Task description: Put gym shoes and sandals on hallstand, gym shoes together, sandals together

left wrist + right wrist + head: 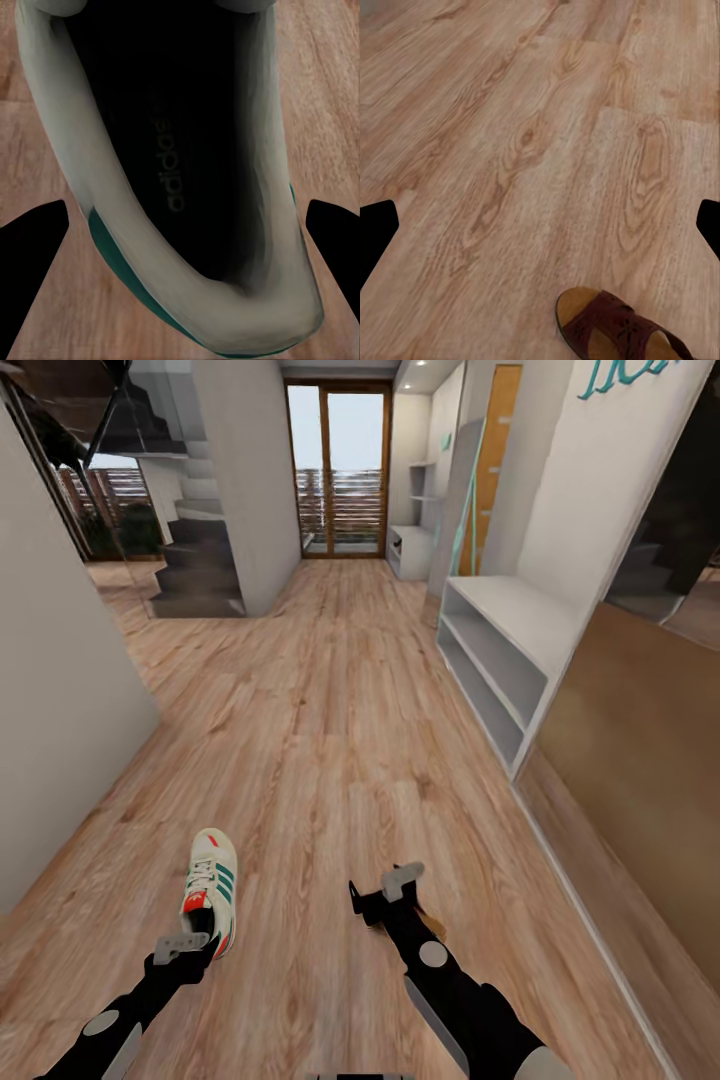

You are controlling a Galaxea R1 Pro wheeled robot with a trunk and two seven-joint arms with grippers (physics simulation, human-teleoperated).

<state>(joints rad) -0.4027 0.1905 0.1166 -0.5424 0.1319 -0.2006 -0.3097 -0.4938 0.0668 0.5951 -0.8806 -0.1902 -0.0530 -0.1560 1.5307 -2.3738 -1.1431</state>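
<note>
While the left tool (190, 945) sits at the heel of one gym shoe (212, 888), at 7 o'clock in the head view, grip is unconfirmed; left wrist view has the dark finger tips (34, 259) wide apart either side of the heel, not touching it, so it reads as released; shoe is white, green side stripes, red-orange accent, teal heel, smooth padded collar, black insole with printed logo; toe points 12 o'clock along the corridor floor (330, 710), light brown wood-grain planks with knots.

Right tool (385, 890) at 6 o'clock, fingers spread, nothing between them; one sandal (619, 330) lies on the planks near it, dark reddish-brown woven strap, tan insole, partly cut off by frame edge.

Hallstand (500, 650) at 2 o'clock against the right wall, light grey, flat surface over two open shelves; staircase (195, 555) at 11 o'clock; glazed wooden door (340, 470) at 12; floor between shoe and hallstand is open.
</note>
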